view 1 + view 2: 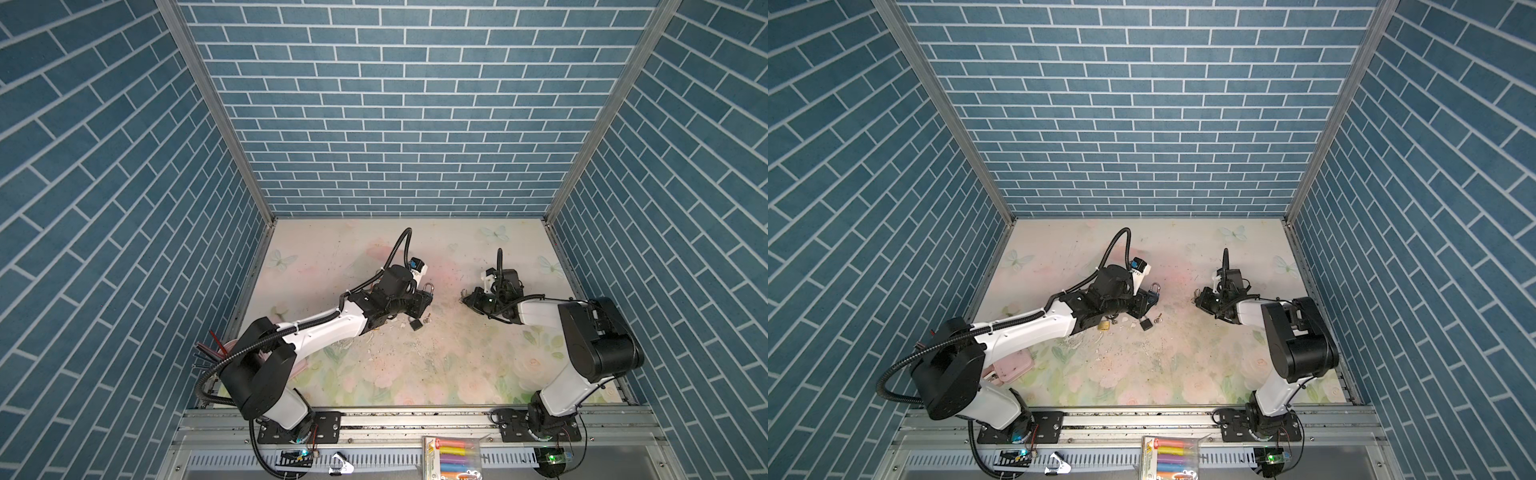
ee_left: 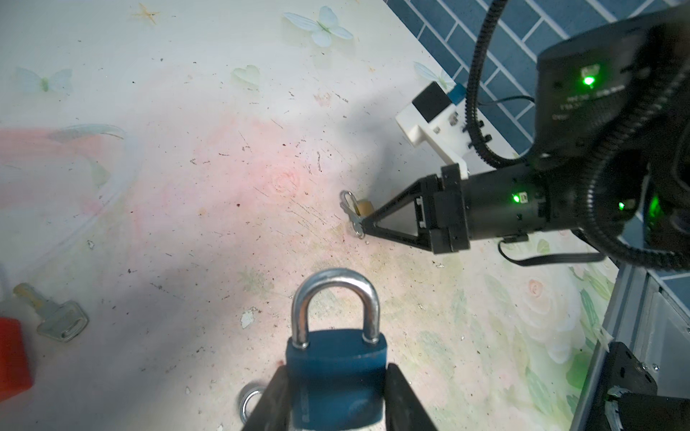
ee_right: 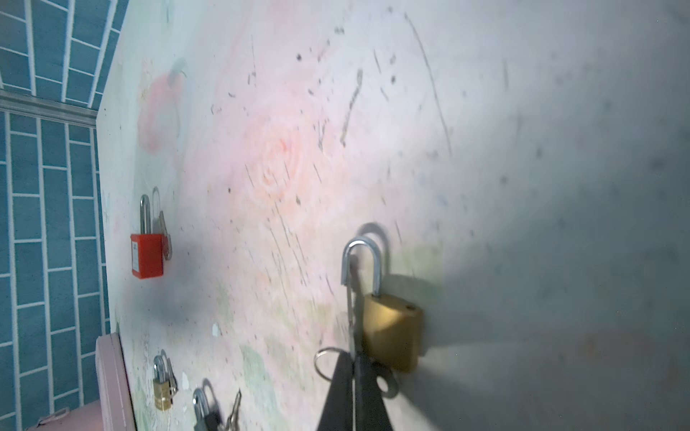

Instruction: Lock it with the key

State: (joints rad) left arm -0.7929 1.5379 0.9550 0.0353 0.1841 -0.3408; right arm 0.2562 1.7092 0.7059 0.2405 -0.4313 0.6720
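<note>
Steel shackle pointing to the far side, both legs seated in the body, the blue padlock point(image 2: 336, 358) sits clamped by its sides between the fingers of my left gripper point(image 2: 336, 388), near the middle of the floral table point(image 1: 457, 361) in both top views; my right gripper point(image 2: 364, 225) is pinched together on a small silver key point(image 2: 353, 214) that carries a wire ring, right of the middle, tips aimed left at the blue padlock and apart from it; just beside those tips is a brass padlock point(image 3: 392, 332) with its shackle sprung open, though I cannot tell whether it touches the key; on the near side of my left gripper a black padlock point(image 1: 415, 324) and a loose key point(image 1: 427, 319) lie side by side on the table; a red padlock point(image 3: 146, 255) lies farther left with a grey key point(image 2: 59, 319) against it; a smaller brass lock point(image 1: 1104, 325) lies close under my left arm; a pink box point(image 1: 1013, 365) stands at the near left.
</note>
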